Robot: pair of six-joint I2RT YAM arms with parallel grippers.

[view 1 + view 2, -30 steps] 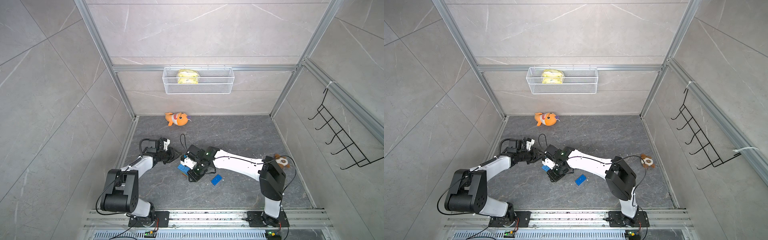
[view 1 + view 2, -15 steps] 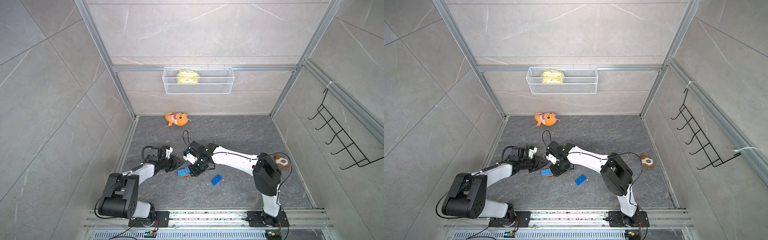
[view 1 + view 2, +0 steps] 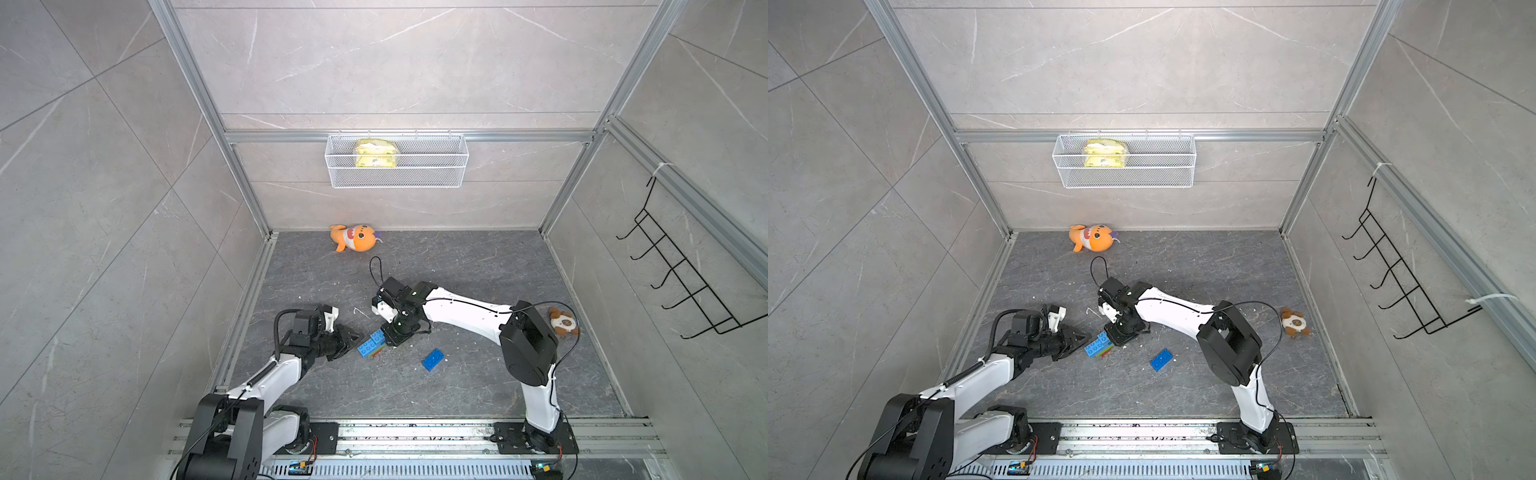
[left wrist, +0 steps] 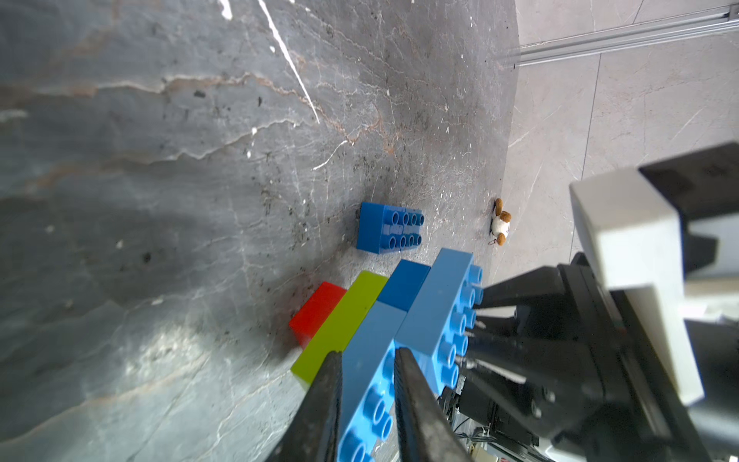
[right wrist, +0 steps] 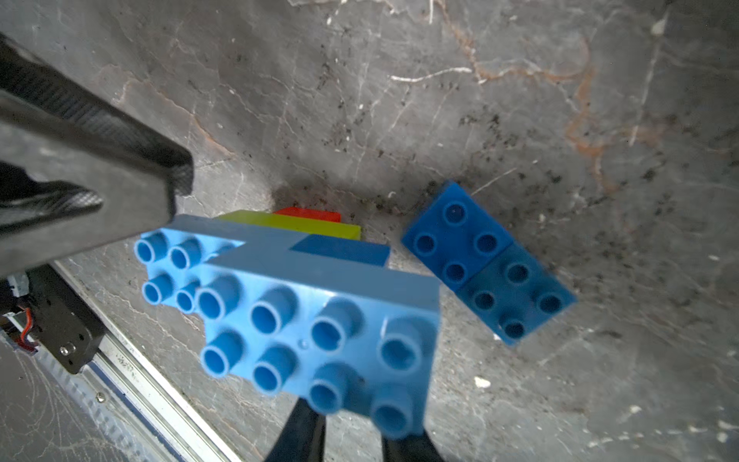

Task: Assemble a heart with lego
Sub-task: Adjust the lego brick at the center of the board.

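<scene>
Heart point(image 3: 370, 345) partly hidden beneath the right claw point(image 3: 390, 336)

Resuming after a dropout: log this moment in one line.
heart: partly built | left gripper: part open, just short of heart | right gripper: shut on heart | blue 2x4 brick: loose, apart

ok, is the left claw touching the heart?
Not touching. The left wrist view shows the left claw with both fingers in front of a blue brick of the heart.
</scene>
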